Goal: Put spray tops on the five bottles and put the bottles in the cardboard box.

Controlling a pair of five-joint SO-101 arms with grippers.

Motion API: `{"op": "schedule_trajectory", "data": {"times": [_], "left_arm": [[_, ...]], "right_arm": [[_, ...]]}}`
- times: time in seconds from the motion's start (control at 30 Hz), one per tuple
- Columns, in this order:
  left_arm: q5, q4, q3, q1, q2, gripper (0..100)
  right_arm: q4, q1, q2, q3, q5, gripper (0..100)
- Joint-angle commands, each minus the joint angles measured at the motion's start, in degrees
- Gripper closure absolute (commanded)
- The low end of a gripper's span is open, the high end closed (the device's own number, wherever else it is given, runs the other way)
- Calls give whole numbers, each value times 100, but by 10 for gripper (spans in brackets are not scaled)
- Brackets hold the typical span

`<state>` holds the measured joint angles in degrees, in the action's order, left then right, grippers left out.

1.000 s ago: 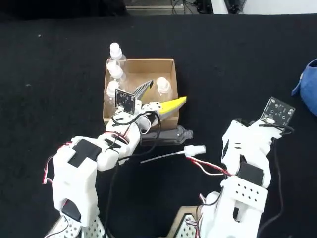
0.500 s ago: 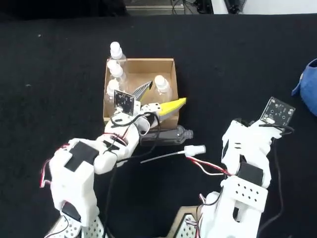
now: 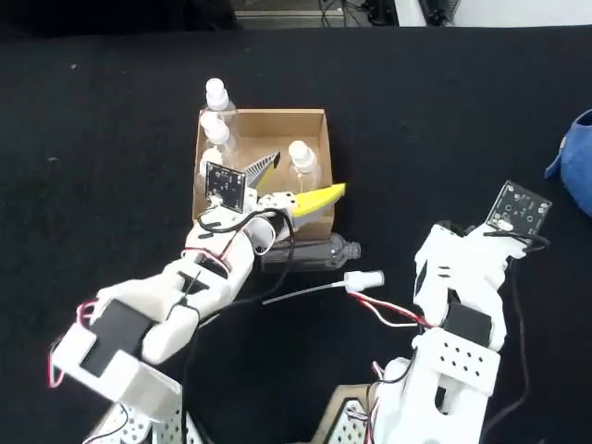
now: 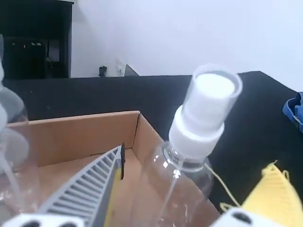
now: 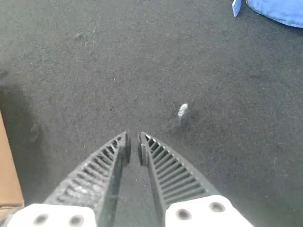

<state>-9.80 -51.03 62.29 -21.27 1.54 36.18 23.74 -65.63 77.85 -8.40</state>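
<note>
The cardboard box (image 3: 310, 120) holds several clear bottles with white spray tops; three line its left wall (image 3: 215, 131). Another capped bottle (image 3: 302, 159) (image 4: 206, 111) stands upright at the box's right side. My left gripper (image 3: 311, 172) (image 4: 196, 158) hangs open over the box, its grey finger (image 4: 90, 187) and yellow finger (image 4: 270, 194) on either side of that bottle without gripping it. One uncapped bottle (image 3: 314, 252) lies on the table just in front of the box. A loose spray top (image 3: 363, 279) with its long tube lies beside it. My right gripper (image 5: 133, 144) is shut with nothing in it, low over the bare black table.
A blue object (image 3: 575, 162) (image 5: 279, 9) sits at the table's right edge. A small white speck (image 5: 182, 110) lies ahead of the right gripper. The right arm (image 3: 462, 296) stands right of the loose spray top. Black table (image 3: 444, 120) stretches open behind and right of the box.
The left arm's body has sunk and leaned lower, and its gripper has shifted slightly left over the box. The bottle at the box's right side has shifted slightly back and left. The lying bottle, the loose spray top and the right arm have kept still.
</note>
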Motion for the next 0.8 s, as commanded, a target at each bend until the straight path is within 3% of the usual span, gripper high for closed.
{"op": "schedule_trajectory", "data": {"times": [0.0,0.33,0.43,0.57,0.63,0.77], "left_arm": [[9,484,207,-4,-809,697],[9,1925,954,-13,-2585,705],[9,2655,1024,-22,-3200,790],[44,3560,1349,-251,-4202,982],[44,3965,1516,-347,-4747,941],[44,5116,1613,-338,-5793,972]], "right_arm": [[-167,-53,-163,-22,9,984],[-290,-53,-163,4,9,984],[-563,-53,-163,154,9,984],[-695,-44,-163,233,9,984],[-695,-44,-163,233,9,984],[-695,-53,-163,233,-18,984]]}}
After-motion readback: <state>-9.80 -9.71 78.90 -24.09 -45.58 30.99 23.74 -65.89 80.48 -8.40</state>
